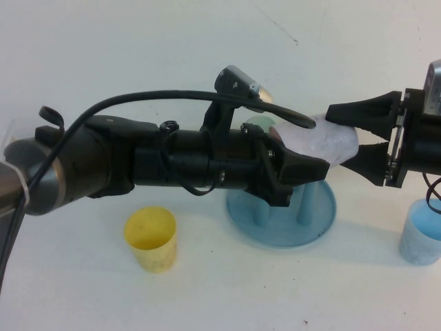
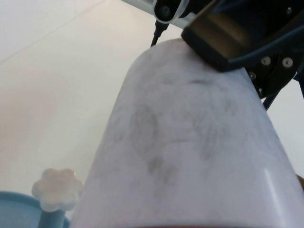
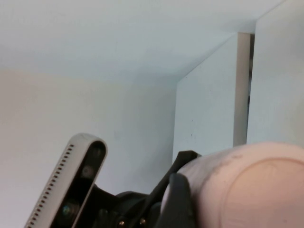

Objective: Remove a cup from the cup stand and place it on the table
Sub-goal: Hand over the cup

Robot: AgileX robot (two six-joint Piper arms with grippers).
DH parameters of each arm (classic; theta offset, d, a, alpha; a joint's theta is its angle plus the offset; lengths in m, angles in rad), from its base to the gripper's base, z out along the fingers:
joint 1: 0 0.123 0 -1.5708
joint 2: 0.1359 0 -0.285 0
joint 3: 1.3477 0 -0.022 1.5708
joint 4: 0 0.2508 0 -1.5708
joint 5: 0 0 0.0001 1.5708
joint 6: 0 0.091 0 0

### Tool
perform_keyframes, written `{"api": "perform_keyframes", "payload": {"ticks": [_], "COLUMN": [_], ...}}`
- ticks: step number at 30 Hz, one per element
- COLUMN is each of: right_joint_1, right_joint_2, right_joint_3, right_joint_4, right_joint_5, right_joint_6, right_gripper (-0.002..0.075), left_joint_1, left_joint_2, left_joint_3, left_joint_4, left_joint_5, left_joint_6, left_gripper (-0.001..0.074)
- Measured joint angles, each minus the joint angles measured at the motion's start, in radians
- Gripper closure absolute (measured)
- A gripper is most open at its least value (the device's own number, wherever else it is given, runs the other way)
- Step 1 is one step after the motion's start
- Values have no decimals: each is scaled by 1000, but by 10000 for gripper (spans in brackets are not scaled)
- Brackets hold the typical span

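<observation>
The pale pink cup point(image 1: 324, 141) lies on its side in the air, just above the round blue cup stand point(image 1: 320, 214). My left gripper point(image 1: 300, 146) reaches in from the left and is shut on the cup's mouth end. The cup's speckled wall fills the left wrist view point(image 2: 190, 142). My right gripper point(image 1: 348, 140) comes in from the right, its fingers spread on either side of the cup's base end. The cup's base shows close in the right wrist view point(image 3: 256, 190). A white flower-capped peg point(image 2: 57, 189) stands below the cup.
A yellow cup point(image 1: 151, 238) stands on the white table point(image 1: 138, 55) at the front left. A pale blue cup point(image 1: 422, 234) stands at the right, under my right arm. A pale green cup point(image 1: 260, 122) is mostly hidden behind my left arm.
</observation>
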Motion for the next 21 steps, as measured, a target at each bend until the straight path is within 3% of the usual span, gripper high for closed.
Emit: {"api": "perform_keyframes", "payload": {"ticks": [21], "right_joint_1": [0], "right_joint_2": [0], "right_joint_3": [0], "right_joint_4": [5], "right_joint_5": [2], "right_joint_6": [-40], "right_gripper": [161], "left_joint_1": [0], "left_joint_2": [0], "left_joint_3": [-1], "left_joint_4": [2], "left_joint_5": [-1], "left_joint_6": [6], "left_gripper": [688]}}
